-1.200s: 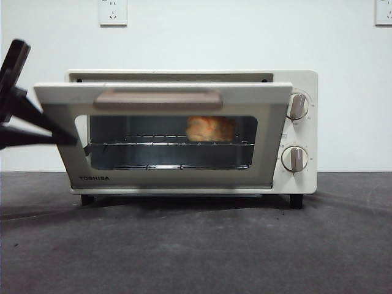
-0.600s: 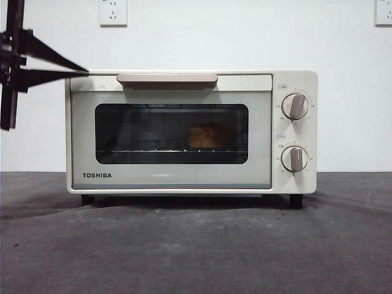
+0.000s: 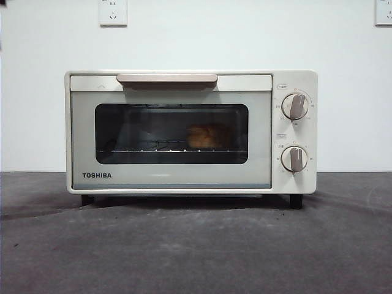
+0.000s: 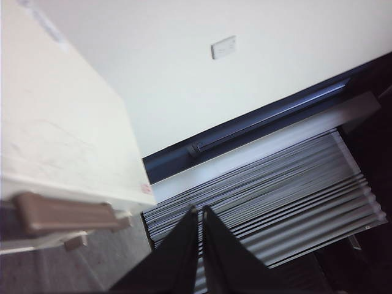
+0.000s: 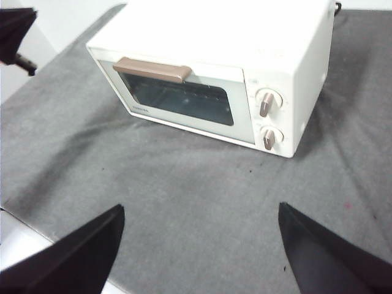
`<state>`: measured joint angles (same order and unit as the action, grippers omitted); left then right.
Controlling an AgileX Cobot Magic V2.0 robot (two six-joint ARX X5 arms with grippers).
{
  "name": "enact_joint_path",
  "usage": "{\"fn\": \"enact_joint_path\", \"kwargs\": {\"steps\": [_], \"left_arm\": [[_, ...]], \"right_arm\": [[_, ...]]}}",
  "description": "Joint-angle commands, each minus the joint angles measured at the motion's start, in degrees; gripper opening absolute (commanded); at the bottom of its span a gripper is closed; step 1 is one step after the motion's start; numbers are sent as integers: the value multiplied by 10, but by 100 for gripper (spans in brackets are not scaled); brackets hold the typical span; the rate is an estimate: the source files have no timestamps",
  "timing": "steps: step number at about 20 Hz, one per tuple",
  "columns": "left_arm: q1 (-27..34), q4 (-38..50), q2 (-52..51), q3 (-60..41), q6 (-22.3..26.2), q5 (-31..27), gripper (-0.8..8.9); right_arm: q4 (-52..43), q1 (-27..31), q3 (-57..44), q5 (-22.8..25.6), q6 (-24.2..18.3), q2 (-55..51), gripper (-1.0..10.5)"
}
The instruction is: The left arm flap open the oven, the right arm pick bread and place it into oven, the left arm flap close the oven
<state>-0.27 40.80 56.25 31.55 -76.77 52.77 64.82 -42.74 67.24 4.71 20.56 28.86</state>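
The cream-white oven (image 3: 171,82) stands on the grey table with its door shut and the beige handle (image 3: 166,79) at the top. Through the dark glass the golden-brown bread (image 3: 208,136) rests on the wire rack, right of the middle. No arm shows in the front view. My left gripper (image 4: 197,212) is shut with nothing in it, off the oven's left side near its top (image 4: 55,122) and handle (image 4: 64,214). Above the table in front of the oven (image 5: 214,49), my right gripper (image 5: 201,208) is wide open and empty.
Two beige knobs (image 3: 296,131) sit on the oven's right panel. Wall sockets (image 3: 113,11) are on the white wall behind. Grey cloth (image 3: 196,245) covers the table in front. The left arm's dark tip (image 5: 15,30) shows at a corner of the right wrist view.
The oven door went from tilted partly open to fully shut. The left gripper, at the door's left edge before, rose to the oven's top corner and then left the front view.
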Motion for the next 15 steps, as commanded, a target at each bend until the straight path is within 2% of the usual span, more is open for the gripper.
{"fn": "enact_joint_path", "kwargs": {"steps": [1,6,9,12,15], "left_arm": [[-1,-63,-58,9,44,4,16],[-1,-217,-166,9,129,-2,16],[-1,-342,-227,16,205,-20,16],[-1,-519,-282,42,326,-66,16],[-1,-690,-321,82,475,-138,16]], "right_arm": [[-15,-5,11,-4,-20,2,401],[-18,-5,11,-4,-32,2,401],[-18,-5,11,-4,-35,2,401],[-18,-5,11,-4,-42,2,401],[-18,-5,11,-4,-50,2,401]]}}
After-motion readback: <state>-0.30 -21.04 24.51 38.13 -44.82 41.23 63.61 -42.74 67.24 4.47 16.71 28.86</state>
